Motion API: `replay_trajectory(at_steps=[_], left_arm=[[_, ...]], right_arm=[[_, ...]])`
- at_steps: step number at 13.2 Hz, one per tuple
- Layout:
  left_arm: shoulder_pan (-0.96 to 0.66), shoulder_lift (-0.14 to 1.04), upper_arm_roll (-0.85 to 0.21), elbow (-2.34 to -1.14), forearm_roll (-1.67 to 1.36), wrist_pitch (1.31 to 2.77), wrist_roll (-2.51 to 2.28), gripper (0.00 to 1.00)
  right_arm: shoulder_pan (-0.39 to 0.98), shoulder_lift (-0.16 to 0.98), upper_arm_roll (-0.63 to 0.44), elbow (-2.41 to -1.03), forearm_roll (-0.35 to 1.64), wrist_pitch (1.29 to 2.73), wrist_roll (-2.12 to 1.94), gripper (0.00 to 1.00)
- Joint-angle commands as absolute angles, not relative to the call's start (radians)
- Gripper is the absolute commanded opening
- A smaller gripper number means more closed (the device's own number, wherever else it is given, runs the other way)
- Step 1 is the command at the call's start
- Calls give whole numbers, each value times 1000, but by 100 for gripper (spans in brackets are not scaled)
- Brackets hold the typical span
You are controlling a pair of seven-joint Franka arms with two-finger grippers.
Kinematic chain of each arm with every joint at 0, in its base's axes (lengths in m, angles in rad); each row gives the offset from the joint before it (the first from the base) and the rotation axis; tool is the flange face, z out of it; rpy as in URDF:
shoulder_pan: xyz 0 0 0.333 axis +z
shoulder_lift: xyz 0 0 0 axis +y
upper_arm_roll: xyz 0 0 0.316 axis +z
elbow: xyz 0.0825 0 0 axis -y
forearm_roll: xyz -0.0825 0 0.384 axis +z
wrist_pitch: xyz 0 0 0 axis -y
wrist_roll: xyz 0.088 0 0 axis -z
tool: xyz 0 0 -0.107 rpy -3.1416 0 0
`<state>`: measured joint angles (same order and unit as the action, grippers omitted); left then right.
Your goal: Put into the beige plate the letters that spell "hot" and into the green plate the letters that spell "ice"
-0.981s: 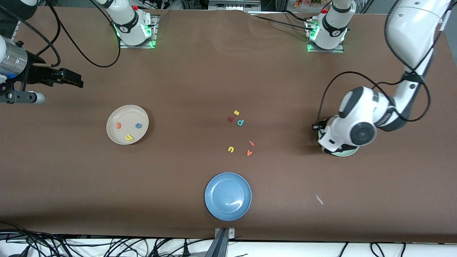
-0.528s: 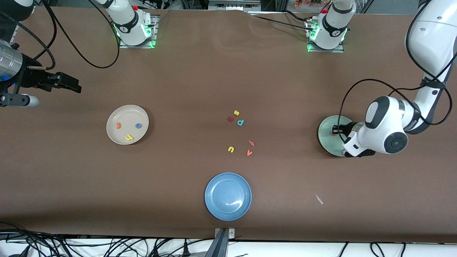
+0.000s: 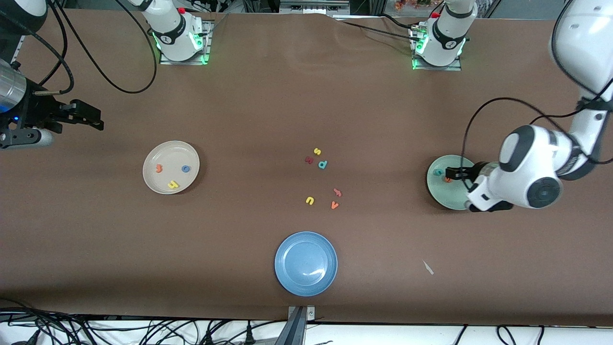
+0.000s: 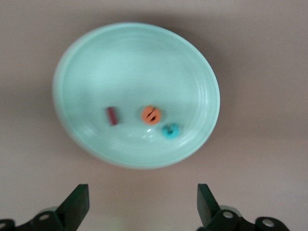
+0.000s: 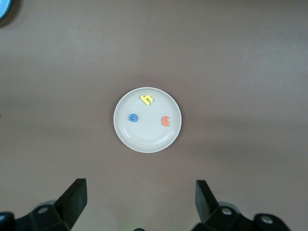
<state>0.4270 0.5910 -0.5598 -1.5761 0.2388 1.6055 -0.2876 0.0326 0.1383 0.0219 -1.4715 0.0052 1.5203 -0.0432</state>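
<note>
hovering over the green plate, the left end effector has its fingers spread wide and carries nothing. in the plate, just under that end effector, lie the dark red "i", the orange "e" and the teal "c", close together and apart from the fingers. the front view shows only the teal and orange pieces beside the dark fingertips; the red bar cannot be made out there.

the right end effector waits above bare brown worktop at the right arm's end, its fingers also parted and empty. the beige plate sits on the worktop near it, toward the front camera and toward the middle of the worktop. that plate holds the yellow "h", the blue "o" and an orange letter, each lying apart from the others.

between the two end effectors, well away from both, loose letters lie on the worktop: a yellow "s", a dark red letter and a teal "p" in one cluster, and a yellow "u", a salmon letter and an orange "v" in another. a blue plate rests nearer the front camera than these, with nothing in it. a small pale scrap lies on the worktop toward the left arm's end.
</note>
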Motion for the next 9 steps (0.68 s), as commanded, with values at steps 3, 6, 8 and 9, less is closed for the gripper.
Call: replay_trajectory(at_steps=[3,6,8,9], left_arm=[[416,554,-583,-1268,256,1317,-161,100],[414,542,-621,-1166,261,1247,-160,100],[408,537,-624,-1106,261,1214,-160,100],[378,532,-611,-1082,262,1201,-160,100]], right_arm=[[35,152,25,-1451,-6,1516,-60,100],[38,158,29,-1451,-6,1513,-51,100],[37,160,29,-1448,-2,1514,-40,100],[37,160,29,-1448,-2,1513,-41,100]])
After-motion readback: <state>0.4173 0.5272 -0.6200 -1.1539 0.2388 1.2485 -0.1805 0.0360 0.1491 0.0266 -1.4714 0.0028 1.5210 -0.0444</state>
